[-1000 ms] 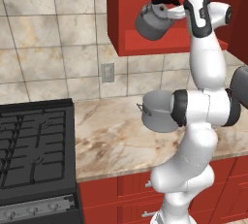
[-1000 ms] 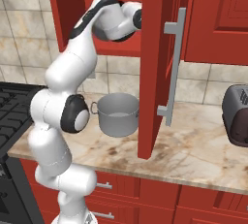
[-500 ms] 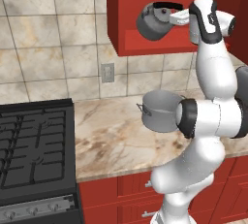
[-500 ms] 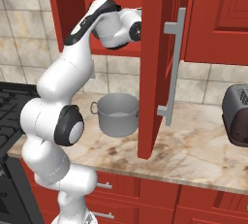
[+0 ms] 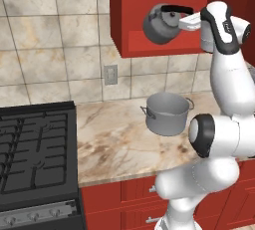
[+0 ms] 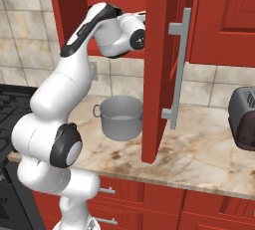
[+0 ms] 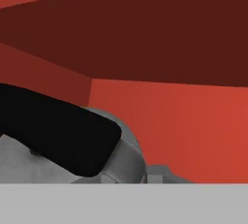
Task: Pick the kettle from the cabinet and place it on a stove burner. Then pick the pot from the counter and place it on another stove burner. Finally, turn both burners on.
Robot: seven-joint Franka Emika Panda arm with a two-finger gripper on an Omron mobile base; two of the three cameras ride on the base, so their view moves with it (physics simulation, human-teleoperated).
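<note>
upper centre of the left base view, fingers (image 5: 175, 21) clench the kettle (image 5: 160, 25) handle, lifting it clear of the cabinet (image 5: 149, 42); pot (image 5: 168, 113) waits on the tabletop (image 5: 114, 139)

Beige-brown veined marble worktop (image 5: 114, 144) is seen well below the tool (image 5: 175, 21), run along the tiled wall above the red drawers (image 6: 149, 201). One grey straight-sided pot (image 5: 167, 113) is stood upright directly on the worktop, below the tool and slightly toward the arm's side, close to the wall. A dark boxy appliance (image 6: 243, 118) is rested on the worktop far to the tool's right, well apart from the pot. The black cooktop (image 5: 35, 152) is butted against the worktop's end, down and left of the tool.
</note>
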